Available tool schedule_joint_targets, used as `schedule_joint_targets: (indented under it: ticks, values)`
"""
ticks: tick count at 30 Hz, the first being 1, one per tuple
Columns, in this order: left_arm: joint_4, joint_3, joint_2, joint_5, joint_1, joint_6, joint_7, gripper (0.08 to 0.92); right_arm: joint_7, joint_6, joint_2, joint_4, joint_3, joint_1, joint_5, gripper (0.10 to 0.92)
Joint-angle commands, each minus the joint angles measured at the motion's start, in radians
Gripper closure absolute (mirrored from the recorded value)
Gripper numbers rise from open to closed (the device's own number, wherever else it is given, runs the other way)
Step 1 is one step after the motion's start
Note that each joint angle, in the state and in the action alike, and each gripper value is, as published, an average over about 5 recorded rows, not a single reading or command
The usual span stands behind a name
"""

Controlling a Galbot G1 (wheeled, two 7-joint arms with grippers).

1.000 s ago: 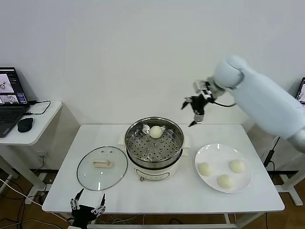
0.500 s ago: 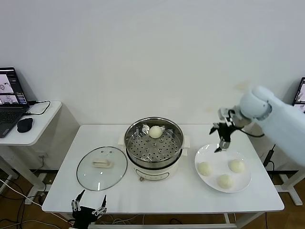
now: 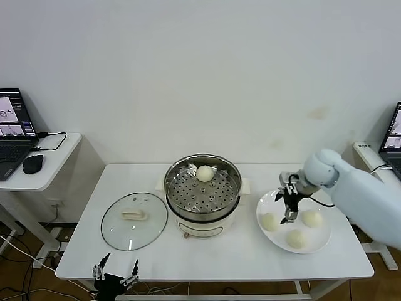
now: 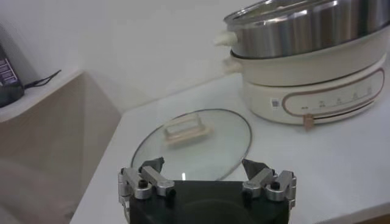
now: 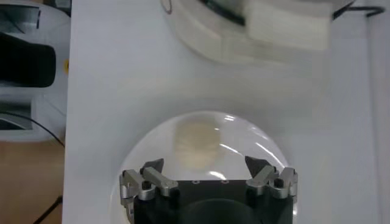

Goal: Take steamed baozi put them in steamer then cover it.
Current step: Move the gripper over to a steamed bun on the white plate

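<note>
The steamer stands mid-table with one steamed baozi on the far side of its perforated tray. Three more baozi lie on a white plate to its right: one on the plate's left, one at the front, one on the right. My right gripper hangs open just above the plate, between the left and right buns. In the right wrist view a baozi lies just ahead of the open, empty right gripper. The glass cover lies flat left of the steamer. My left gripper is open and empty, low at the table's front edge.
A side table with a laptop and mouse stands at the far left. In the left wrist view the cover lies just ahead of the left gripper, with the steamer beyond it.
My right arm has swung from high behind the steamer to the right and down, ending just over the plate of buns. The left arm has not moved.
</note>
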Motion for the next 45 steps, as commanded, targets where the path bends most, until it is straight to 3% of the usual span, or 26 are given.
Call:
schedule_joint_targets:
  ticks: [1,32,45]
  values:
    - [0.006,0.002,-0.001,0.005,0.0,0.0,0.0,0.177,0.009,0.001,0.039,-0.036,0.02,-0.062,-0.038,0.203]
    - [0.025,0.003,-0.016,0.009,-0.002,0.0,0.001,0.177,0.093,0.082,0.128,-0.17,0.015,-0.067,-0.117,0.203]
    - [0.025,0.007,-0.018,0.009,-0.011,0.002,0.001,0.177,0.078,0.075,0.12,-0.171,0.025,-0.062,-0.086,0.44]
